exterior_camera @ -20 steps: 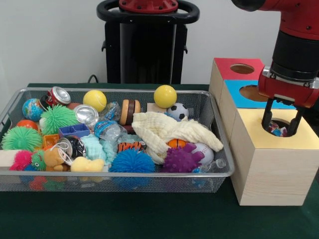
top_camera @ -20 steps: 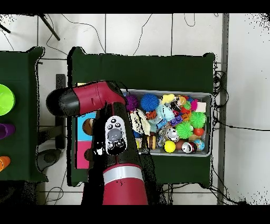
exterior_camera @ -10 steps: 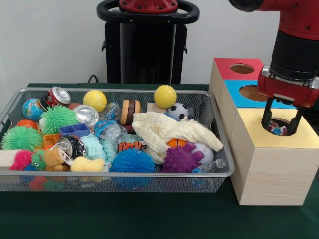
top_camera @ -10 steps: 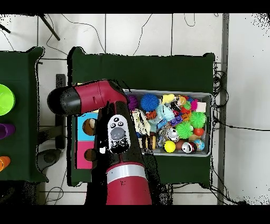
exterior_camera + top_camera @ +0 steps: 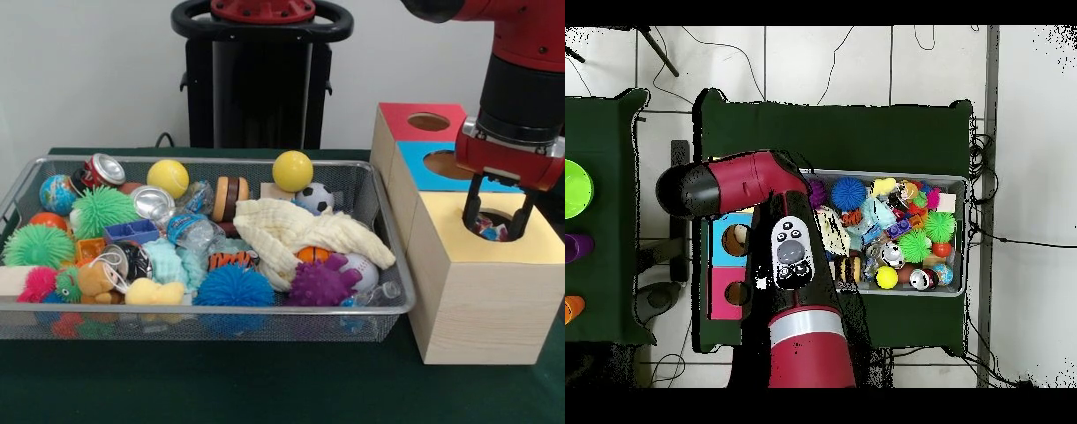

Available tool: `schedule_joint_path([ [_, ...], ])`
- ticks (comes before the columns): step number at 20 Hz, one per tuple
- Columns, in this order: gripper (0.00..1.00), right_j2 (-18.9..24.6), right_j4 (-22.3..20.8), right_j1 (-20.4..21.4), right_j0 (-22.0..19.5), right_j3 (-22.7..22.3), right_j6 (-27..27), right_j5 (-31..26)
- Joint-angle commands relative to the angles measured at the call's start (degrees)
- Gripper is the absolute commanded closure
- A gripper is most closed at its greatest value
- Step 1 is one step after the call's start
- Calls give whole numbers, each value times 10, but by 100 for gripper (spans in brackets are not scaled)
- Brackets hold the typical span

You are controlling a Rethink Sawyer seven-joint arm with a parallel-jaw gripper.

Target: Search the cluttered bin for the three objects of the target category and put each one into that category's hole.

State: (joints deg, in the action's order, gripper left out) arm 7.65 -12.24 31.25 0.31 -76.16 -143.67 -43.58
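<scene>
Overhead view hides the claw and the yellow-topped cube entirely under the red arm; only the blue-topped cube and the red-topped cube peek out beside it. Front view cuts the arm off at the top edge.

Claw poised straight over the hole in the yellow-topped cube, black fingers spread wide to either rim of the opening, nothing gripped between them. Down inside the hole, a scrap of printed fabric just visible (red and blue on white, most of it sunk below the rim, shape and long axis impossible to make out).

Wire mesh bin lying with its long side across the green worktop, just left of the cubes, crammed with toys. Plain cream cloth draped over the right half, covering whatever sits beneath. Around it: a blue spiky ball, a purple spiky ball, two yellow balls, a small football, a crushed can. No further printed pieces discernible among the clutter from either view.
</scene>
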Motion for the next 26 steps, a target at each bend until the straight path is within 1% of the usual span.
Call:
schedule_joint_path([
  [1, 0, 43, -2, 34, -16, -21, 92, -99],
  [10, 0, 41, -4, 34, -14, -22, 87, -93],
  [11, 100, 41, -5, 34, -14, -22, 87, -92],
  [26, 100, 41, -10, 36, -16, -19, 83, -93],
])
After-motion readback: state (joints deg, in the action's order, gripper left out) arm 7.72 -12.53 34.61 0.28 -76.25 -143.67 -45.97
